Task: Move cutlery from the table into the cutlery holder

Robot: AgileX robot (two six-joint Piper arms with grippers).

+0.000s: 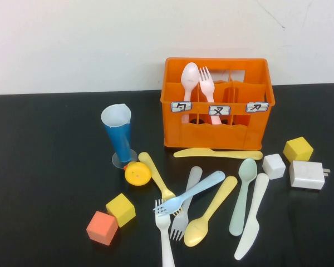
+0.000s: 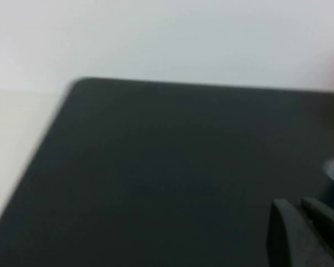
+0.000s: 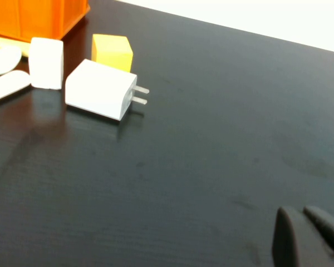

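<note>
Most cutlery (image 1: 212,210) lies on the table (image 1: 44,167), long ways toward the orange cutlery holder (image 1: 217,103). A pink spoon (image 1: 189,78) and pink fork (image 1: 206,83) stand inside it. The left gripper (image 2: 303,231) and right gripper (image 3: 306,236) look pinched together, high over the table, holding nothing

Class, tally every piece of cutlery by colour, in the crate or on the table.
Pink cutlery: 2
Yellow cutlery: 3
White cutlery: 2
Blue fork: 1
Grey fork: 1
Mint spoon: 1
Total: 10
Left gripper, right gripper: over bare table.

Glossy black table (image 1: 50,167); smooth plastic orange cutlery holder (image 1: 211,136)
</note>
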